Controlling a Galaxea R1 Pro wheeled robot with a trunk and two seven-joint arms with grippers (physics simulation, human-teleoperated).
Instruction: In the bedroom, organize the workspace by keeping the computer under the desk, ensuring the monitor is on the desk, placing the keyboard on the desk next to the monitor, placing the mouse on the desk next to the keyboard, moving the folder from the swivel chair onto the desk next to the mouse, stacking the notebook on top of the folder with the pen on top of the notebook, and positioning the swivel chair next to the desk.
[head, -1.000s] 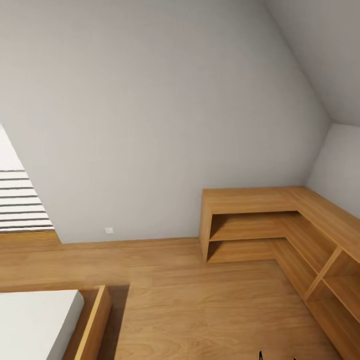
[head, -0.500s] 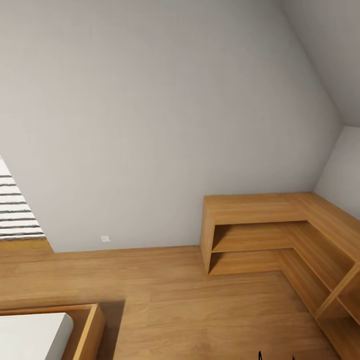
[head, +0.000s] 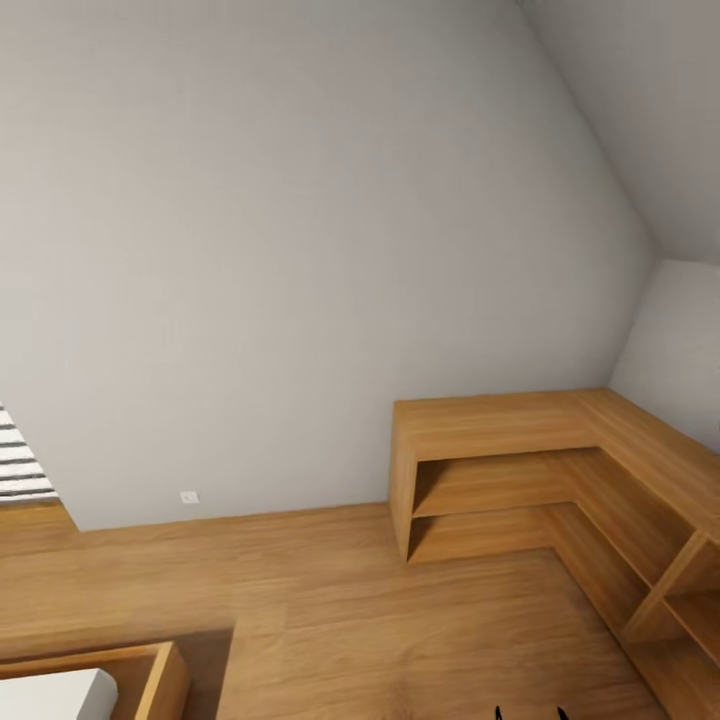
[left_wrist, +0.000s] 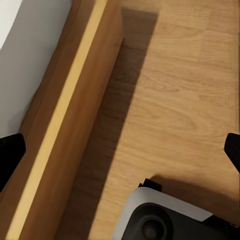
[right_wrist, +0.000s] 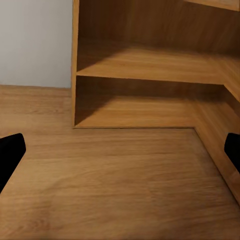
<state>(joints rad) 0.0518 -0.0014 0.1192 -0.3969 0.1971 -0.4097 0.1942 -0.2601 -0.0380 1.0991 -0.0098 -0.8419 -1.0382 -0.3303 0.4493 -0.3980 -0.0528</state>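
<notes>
My left gripper (left_wrist: 120, 150) is open, its black fingertips (left_wrist: 11, 150) far apart over the wooden floor beside a bed frame (left_wrist: 65, 130). A grey and black part of my own base (left_wrist: 160, 220) shows under it. My right gripper (right_wrist: 120, 155) is also open and empty, low over the floor and facing a low light-wood shelving unit (right_wrist: 145, 65). Two small black tips (head: 528, 712) poke up at the bottom edge of the head view.
An L-shaped light-wood shelving counter (head: 520, 420) fills the right corner under a sloped ceiling. A wooden bed frame (head: 150, 675) with a white mattress (head: 50, 695) sits lower left. Window blinds (head: 18, 465) are at the far left, and a wall socket (head: 189, 497) sits low on the grey wall.
The whole head view has shifted: bed and blinds have slid toward the lower left edge and the shelving sits lower in the picture. That is camera motion; the room's things stay put.
</notes>
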